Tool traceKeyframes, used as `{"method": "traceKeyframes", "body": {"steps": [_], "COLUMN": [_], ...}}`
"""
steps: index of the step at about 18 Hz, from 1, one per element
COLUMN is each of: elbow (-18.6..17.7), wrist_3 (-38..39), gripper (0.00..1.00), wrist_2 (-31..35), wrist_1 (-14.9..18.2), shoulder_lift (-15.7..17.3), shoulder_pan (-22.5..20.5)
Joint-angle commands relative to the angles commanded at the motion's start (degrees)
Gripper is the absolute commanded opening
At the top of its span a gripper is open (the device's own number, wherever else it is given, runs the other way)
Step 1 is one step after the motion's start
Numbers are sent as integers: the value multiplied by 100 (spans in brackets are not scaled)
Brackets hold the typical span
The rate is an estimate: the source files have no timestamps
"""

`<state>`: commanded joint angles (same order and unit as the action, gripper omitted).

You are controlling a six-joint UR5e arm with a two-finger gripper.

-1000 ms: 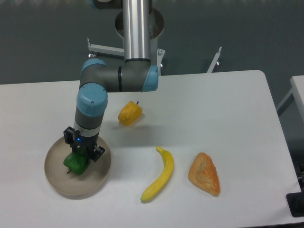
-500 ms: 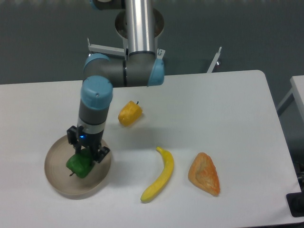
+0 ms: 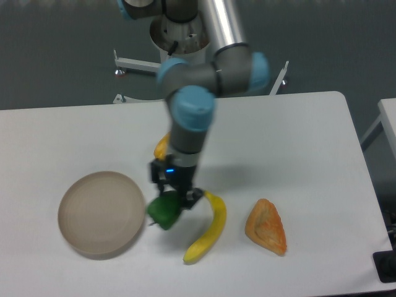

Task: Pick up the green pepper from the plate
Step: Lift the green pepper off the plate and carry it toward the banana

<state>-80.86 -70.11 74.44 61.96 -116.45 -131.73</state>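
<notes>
My gripper [image 3: 168, 201] is shut on the green pepper [image 3: 163, 212], a small glossy dark-green lump that hangs under the fingers. It is held above the table between the plate and the banana, clear of the plate's rim. The plate [image 3: 99, 213], a round beige-grey shallow dish, sits at the front left with nothing in it. The arm reaches down from the back over the table's middle.
A yellow banana [image 3: 208, 230] lies just right of the held pepper. An orange wedge-shaped piece [image 3: 267, 226] lies further right. A yellow-orange pepper [image 3: 162, 147] is mostly hidden behind the arm's wrist.
The gripper has lifted the green pepper out of the plate and carried it right, past the rim. The plate now holds nothing. The arm swung right and covers most of the yellow-orange pepper.
</notes>
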Motion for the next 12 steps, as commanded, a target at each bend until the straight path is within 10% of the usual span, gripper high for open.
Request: {"method": "traceKeyframes", "body": {"steps": [12], "elbow": [396], "wrist_3": [-750], "gripper": [33], "wrist_2": [606], "wrist_1": [0], "shoulder_lift": [-334], "shoulder_pan": [-432]}}
